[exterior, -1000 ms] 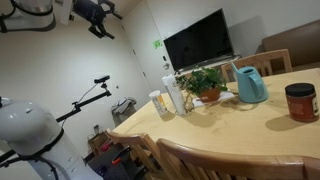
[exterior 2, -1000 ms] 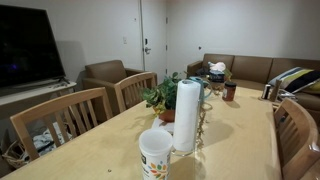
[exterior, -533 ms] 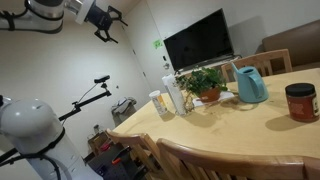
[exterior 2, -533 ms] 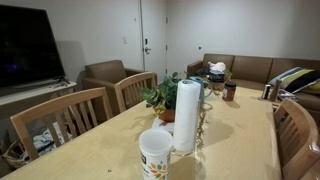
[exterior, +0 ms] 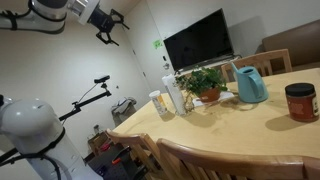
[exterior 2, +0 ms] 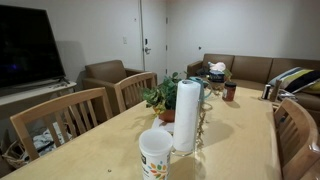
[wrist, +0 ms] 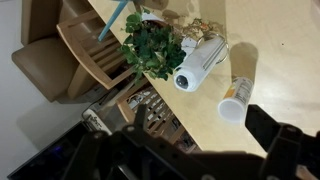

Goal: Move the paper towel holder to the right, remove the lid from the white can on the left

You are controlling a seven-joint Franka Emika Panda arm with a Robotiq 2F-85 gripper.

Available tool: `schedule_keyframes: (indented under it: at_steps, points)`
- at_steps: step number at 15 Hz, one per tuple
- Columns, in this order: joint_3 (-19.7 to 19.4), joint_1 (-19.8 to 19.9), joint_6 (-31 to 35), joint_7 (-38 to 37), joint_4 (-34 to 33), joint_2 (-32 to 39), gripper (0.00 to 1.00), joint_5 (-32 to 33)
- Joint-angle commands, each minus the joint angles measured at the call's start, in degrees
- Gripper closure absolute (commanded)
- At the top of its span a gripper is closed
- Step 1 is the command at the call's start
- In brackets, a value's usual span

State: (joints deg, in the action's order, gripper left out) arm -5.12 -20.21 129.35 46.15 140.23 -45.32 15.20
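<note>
The paper towel holder stands upright near the table end, and in the wrist view the paper towel holder is seen from above. Beside it stands the short white can, with its lid on top. My gripper hangs high in the air, well away from the table and apart from both. In the wrist view the gripper is open and holds nothing, with one dark finger showing at the lower left and one at the lower right.
A potted plant stands just behind the roll. A teal watering can and a dark red jar sit farther along the table. Wooden chairs line the table edge. A television is behind.
The arm has shifted a little toward the table, with the gripper slightly lower and still open. Nothing on the table has moved.
</note>
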Motion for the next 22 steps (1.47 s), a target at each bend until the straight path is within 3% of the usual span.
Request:
schedule_keyframes:
  at_steps: [1, 11, 12, 19, 22]
  points:
    - [1.65, 0.42, -1.95, 5.1, -1.56, 4.12, 0.0, -0.51]
    - [2.96, 2.45, 0.02, 15.24, -7.94, 19.42, 0.0, -1.11]
    - [3.86, 3.22, 0.56, 13.39, -4.7, 15.38, 0.0, -1.4]
    - [4.21, 3.76, 0.55, 14.23, -7.02, 19.29, 0.0, -1.45]
    - [3.36, 3.91, -3.87, 16.54, -11.02, 24.78, 0.0, -4.73]
